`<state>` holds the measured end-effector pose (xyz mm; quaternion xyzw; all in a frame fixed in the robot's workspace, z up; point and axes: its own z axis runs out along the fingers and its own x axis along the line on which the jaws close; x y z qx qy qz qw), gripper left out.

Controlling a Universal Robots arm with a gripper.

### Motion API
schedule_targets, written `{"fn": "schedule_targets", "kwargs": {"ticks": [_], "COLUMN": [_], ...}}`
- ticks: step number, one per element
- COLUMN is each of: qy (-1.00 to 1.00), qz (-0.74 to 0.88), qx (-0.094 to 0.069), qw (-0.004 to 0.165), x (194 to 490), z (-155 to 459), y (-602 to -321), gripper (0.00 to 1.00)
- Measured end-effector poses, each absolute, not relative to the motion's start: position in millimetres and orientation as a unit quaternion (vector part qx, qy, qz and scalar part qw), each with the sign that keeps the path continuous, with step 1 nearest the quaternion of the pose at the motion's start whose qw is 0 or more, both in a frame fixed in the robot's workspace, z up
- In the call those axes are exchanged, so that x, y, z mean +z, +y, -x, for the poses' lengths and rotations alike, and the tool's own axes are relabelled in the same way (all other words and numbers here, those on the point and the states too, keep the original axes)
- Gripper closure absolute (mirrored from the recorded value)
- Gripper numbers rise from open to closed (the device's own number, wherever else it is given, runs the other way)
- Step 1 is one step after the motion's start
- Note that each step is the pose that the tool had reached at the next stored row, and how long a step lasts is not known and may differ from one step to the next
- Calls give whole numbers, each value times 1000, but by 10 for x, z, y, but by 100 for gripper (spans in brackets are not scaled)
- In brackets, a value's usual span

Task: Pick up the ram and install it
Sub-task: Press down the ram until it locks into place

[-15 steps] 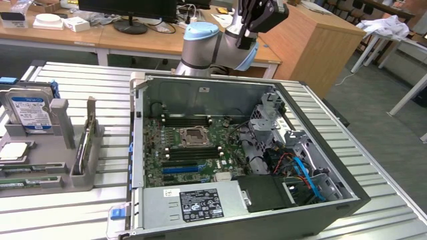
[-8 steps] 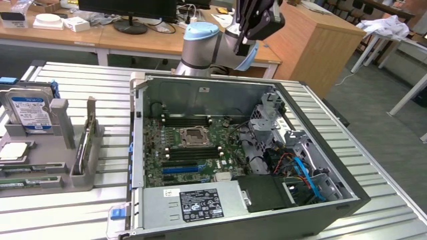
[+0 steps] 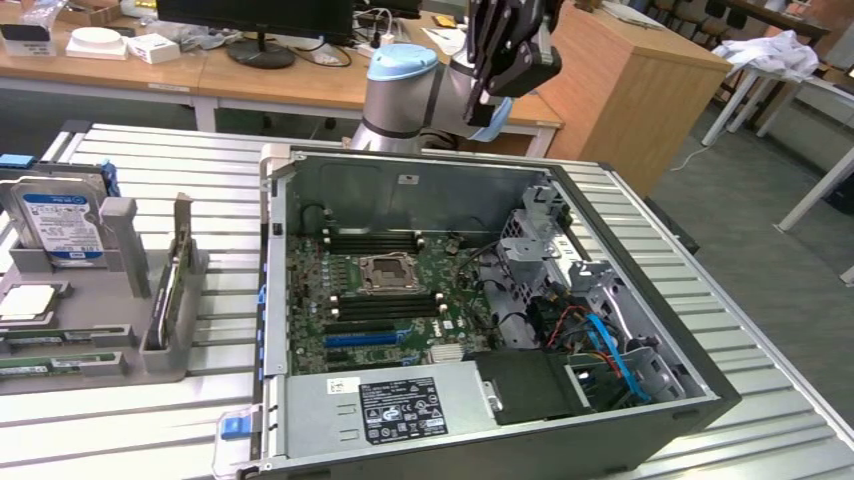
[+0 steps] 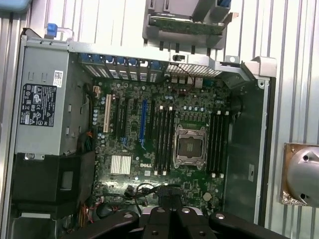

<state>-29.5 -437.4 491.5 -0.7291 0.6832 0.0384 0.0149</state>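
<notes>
RAM stick (image 3: 163, 300) apparently stands on edge in the grey holder rack (image 3: 134, 350) at the exterior view's left, just beside the open computer case (image 3: 627, 240); hard to confirm.

Gripper (image 3: 505, 45) hangs high over the case's far wall, carrying nothing; its fingers are shut.

Best grip: stick's long edges, squarely.

Empty memory slots (image 4: 164, 134) flank the CPU socket (image 4: 189, 147).

Hard drive (image 3: 60, 225) crowds the rack; cables (image 3: 594, 330) lie aside.

slatted metal table (image 3: 787, 420) carries open computer case (image 3: 467, 330), lying on its side, and grey parts rack (image 3: 120, 300) just beside it toward the exterior view's left.
</notes>
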Motion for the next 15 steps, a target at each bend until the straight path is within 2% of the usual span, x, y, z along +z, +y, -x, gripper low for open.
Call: {"fn": "schedule_targets", "kwargs": {"ticks": [15], "qy": [683], "qz": [729], "qx": [38], "qw": [15], "x": [4644], "z": [295], "y": [-4374], "gripper": [90]}}
